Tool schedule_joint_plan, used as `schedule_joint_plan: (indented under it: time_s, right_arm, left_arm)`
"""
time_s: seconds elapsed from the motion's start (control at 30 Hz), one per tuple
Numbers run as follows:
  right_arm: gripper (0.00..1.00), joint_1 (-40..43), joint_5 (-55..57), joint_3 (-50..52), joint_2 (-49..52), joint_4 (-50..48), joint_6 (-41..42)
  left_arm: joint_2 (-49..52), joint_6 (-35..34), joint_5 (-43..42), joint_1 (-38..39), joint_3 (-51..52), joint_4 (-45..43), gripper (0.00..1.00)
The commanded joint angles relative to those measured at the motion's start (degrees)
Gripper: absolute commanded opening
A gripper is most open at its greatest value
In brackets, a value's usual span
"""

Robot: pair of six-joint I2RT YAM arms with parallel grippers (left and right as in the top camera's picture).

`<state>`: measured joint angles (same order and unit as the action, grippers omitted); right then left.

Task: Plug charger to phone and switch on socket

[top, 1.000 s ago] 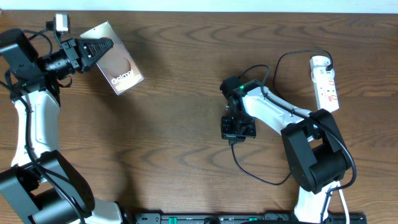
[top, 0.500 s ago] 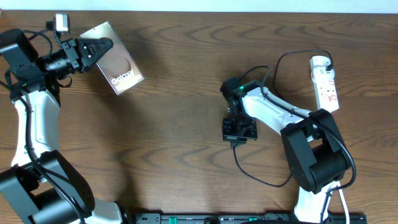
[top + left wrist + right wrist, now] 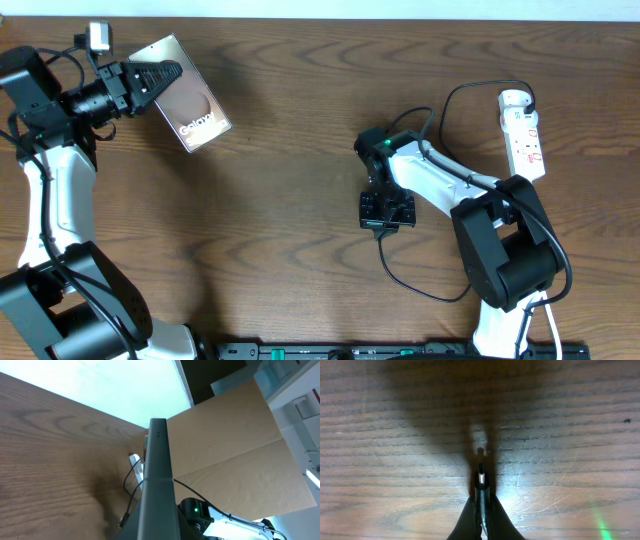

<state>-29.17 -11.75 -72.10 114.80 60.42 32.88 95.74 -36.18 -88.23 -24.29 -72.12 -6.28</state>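
Observed at the wood-grain brown table [image 3: 280, 200], two arms in position.

Left side: the left gripper [image 3: 170, 73] is at the far left corner, its jaws clamped narrow on one end of the flat rectangular phone [image 3: 195, 105]. The phone has light grey edges and a brownish-tan screen with white lettering. The screen faces up, and the slab lies at a slant to the table edge. From the left wrist view the phone [image 3: 157, 480] is seen edge-on as a thin grey bar, with a plain brown cardboard panel [image 3: 235, 445] behind it. The fingers themselves cannot be made out in that view.

Right side: the right gripper [image 3: 384, 212] points down at the table near the centre, well apart from the phone. The right wrist view shows the right gripper [image 3: 481, 492] pinched tight on the small plug tip [image 3: 480, 469]. The metal end of the tip projects past the fingertips and sits at or just above the wood; contact cannot be confirmed.

Charger: the long thin black charger cable [image 3: 425, 292] trails from the right gripper toward the near edge, loops round, then passes behind the right arm. A further arc of it reaches the far end of the white elongated power strip [image 3: 527, 135].

Socket: the power strip lies flat at the right edge, red marks on top and rounded end farthest away. Neither gripper touches it. It is faintly visible from the left wrist [image 3: 135, 461].
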Motion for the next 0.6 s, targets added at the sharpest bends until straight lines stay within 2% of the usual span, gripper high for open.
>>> schedule_joint_plan:
  time_s: [0.0, 0.07, 0.27, 0.57]
  right_arm:
    - [0.01, -0.2, 5.5, 2.4, 3.5, -1.5, 1.0]
    - [0.01, 0.2, 3.7, 1.9, 3.5, -2.4, 0.8]
    - [0.01, 2.7, -3.5, -5.2, 3.5, -2.4, -6.9]
    - [0.01, 4.1, -32.8, -16.5, 3.5, -4.0, -26.3]
  left_arm:
    - [-0.6, -0.5, -1.8, -0.1, -0.1, -0.2, 0.07]
    - [-0.6, -0.5, -1.8, -0.1, -0.1, -0.2, 0.07]
    - [-0.6, -0.5, -1.8, -0.1, -0.1, -0.2, 0.08]
    - [-0.6, -0.5, -1.8, 0.0, -0.1, -0.2, 0.07]
